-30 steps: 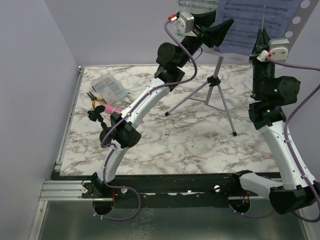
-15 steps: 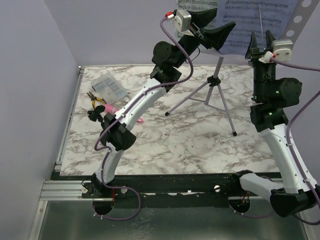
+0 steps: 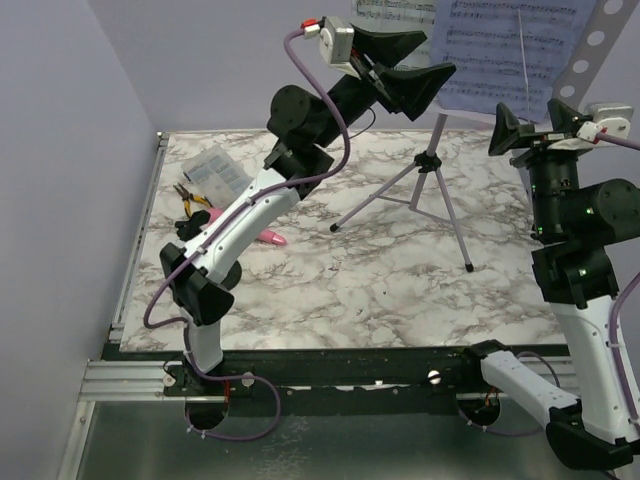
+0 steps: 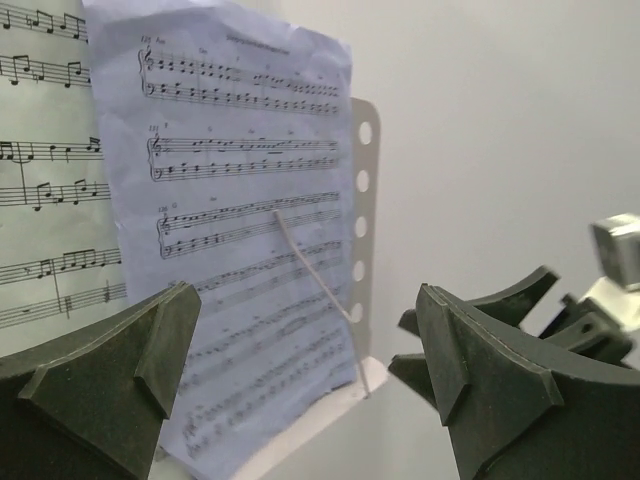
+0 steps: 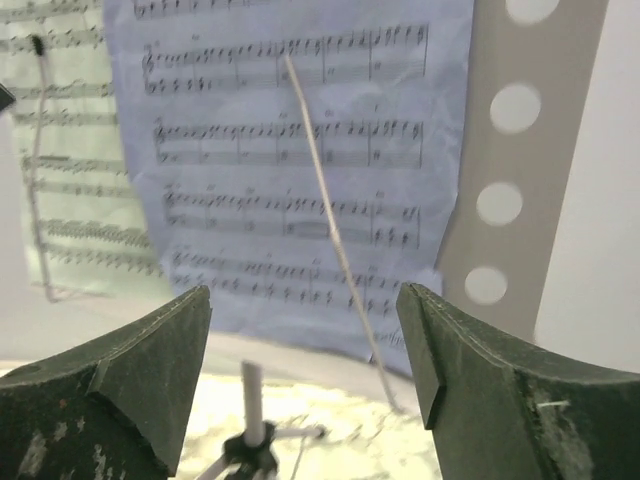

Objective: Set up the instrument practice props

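Note:
The lavender perforated music-stand desk [image 3: 592, 52] stands on its thin silver tripod [image 3: 430, 165] at the back of the table. Two printed sheet-music pages [image 3: 505, 50] rest on it, and a thin wire arm [image 5: 330, 215] lies across the right page [image 5: 300, 150]. My left gripper [image 3: 438, 54] hangs open just in front of the desk's left part, holding nothing [image 4: 305, 310]. To the right, my right gripper [image 3: 530, 115] is also open and empty, a short way from the page [image 5: 305, 300]. The pink microphone [image 3: 268, 237] lies on the table, mostly hidden behind my left arm.
A clear compartment box [image 3: 215, 175] and orange-handled pliers [image 3: 192, 200] lie at the table's back left. Purple walls close in the left and back. The tripod's legs [image 3: 460, 240] spread over the back middle of the marble table [image 3: 380, 290].
Both grippers have opened wide and drawn back from the stand's desk. The left arm swung back to the left; the right gripper moved toward the front and a little lower.

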